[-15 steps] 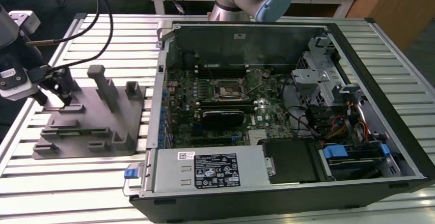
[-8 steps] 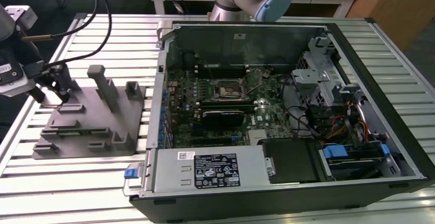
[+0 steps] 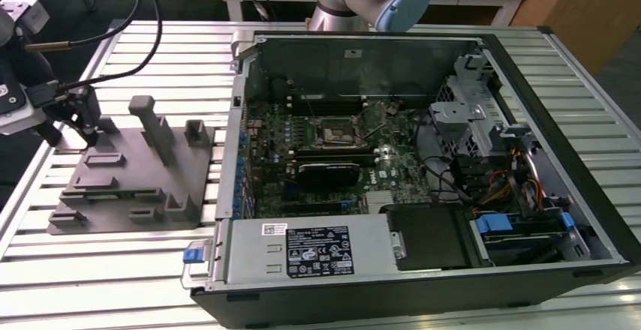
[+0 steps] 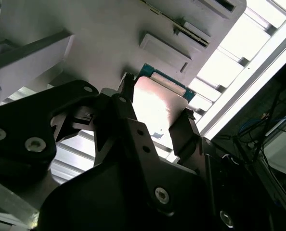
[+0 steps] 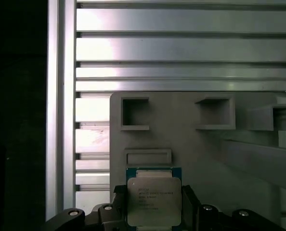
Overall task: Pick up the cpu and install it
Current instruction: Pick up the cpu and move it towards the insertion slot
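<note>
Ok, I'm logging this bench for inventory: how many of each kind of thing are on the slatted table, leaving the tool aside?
chip: 1
grey fixture: 1
computer case: 1
Total: 3

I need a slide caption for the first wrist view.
The tool grips the cpu by two opposite edges at the grey fixture.

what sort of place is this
Probably a robotics lab bench for PC assembly: an open computer case lies on a slatted aluminium table, a grey fixture sits beside it, and the arm's gripper is at the cpu by that fixture.
</note>
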Controlling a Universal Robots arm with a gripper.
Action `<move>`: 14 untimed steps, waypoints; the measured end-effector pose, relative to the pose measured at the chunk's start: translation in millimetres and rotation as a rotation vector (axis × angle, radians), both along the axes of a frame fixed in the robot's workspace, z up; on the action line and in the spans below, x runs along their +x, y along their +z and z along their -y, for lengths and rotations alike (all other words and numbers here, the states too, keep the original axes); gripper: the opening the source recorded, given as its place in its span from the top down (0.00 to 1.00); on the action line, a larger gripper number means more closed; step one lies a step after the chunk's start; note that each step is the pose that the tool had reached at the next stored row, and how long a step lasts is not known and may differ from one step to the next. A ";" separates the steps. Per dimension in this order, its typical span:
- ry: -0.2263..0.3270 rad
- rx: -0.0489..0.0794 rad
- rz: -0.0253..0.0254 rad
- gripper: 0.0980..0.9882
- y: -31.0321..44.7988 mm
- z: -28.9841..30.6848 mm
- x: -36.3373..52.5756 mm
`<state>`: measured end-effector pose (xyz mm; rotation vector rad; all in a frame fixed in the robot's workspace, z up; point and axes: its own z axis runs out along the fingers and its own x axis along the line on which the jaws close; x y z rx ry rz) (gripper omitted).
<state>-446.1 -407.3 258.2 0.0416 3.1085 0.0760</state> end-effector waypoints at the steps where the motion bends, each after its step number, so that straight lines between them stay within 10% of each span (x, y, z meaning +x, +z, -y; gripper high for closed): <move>1: 0.000 0.000 0.0000 0.50 1.4 0.0 0.0; 14: 0.000 0.000 0.0000 0.50 20.7 0.0 0.0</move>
